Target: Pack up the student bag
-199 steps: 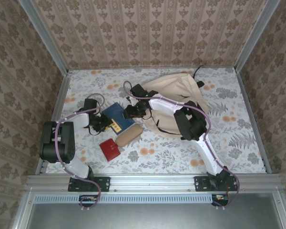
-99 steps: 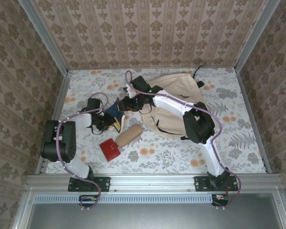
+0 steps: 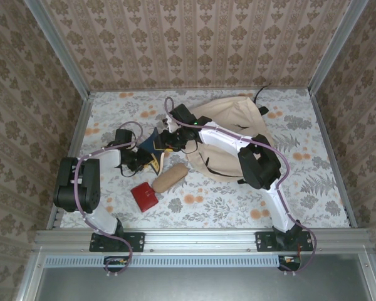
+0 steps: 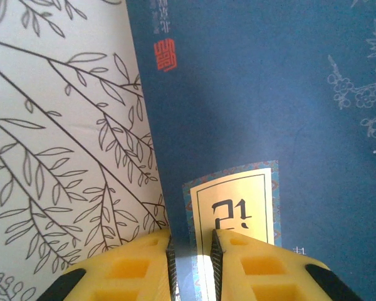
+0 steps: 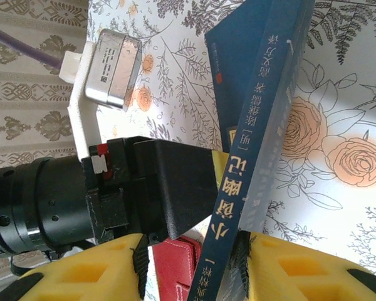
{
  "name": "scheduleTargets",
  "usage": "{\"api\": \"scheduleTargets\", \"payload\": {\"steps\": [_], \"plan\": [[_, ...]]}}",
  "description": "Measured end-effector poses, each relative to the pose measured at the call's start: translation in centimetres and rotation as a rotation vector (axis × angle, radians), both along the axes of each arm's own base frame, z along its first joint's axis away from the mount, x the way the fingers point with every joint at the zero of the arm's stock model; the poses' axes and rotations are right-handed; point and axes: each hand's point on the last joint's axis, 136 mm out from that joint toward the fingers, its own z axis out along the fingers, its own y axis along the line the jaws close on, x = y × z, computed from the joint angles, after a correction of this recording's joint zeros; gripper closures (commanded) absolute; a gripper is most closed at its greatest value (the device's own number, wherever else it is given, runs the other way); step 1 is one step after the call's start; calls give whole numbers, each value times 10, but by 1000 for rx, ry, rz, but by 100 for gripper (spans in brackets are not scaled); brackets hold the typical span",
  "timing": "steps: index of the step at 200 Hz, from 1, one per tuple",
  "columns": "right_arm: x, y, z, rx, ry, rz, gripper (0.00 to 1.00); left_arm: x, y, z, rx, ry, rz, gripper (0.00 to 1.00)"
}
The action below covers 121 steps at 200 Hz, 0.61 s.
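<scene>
A blue book [image 3: 152, 143] stands tilted on its edge left of the student bag [image 3: 238, 119], a beige soft backpack lying at the back right. My left gripper [image 3: 140, 160] points at the book's front cover [image 4: 257, 94]; its tips [image 4: 191, 251] sit a narrow gap apart over the cover's edge and yellow label, nothing between them. My right gripper [image 3: 169, 139] straddles the book's spine [image 5: 263, 113] from above. Its jaws [image 5: 189, 258] are open: the right pad lies against the book, the left pad stands apart from it.
A red wallet [image 3: 144, 196] and a tan pencil pouch [image 3: 170, 177] lie on the flowered tablecloth in front of the book. The left arm's black wrist [image 5: 169, 188] sits close beside the book. Patterned walls close in the table on three sides.
The book has gone from lying flat to standing tilted on its edge. My right gripper moved back and left with it; the left gripper stayed at the book's lower left.
</scene>
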Motion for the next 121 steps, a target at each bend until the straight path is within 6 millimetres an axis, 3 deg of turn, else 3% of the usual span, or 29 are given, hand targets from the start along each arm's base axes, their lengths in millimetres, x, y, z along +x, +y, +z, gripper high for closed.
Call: {"api": "scheduleTargets", "payload": {"steps": [45, 73, 97, 121], "plan": [[1, -14, -15, -100, -16, -25, 81, -1, 0, 1, -2, 2, -2, 73], [5, -25, -22, -180, -75, -9, 95, -6, 5, 12, 18, 12, 0, 66], [8, -30, -16, -224, -176, 54, 99, 1, 17, 45, 56, -40, 7, 58], [10, -39, 15, -222, -301, 141, 100, 17, 32, 93, 82, -168, 19, 41]]}}
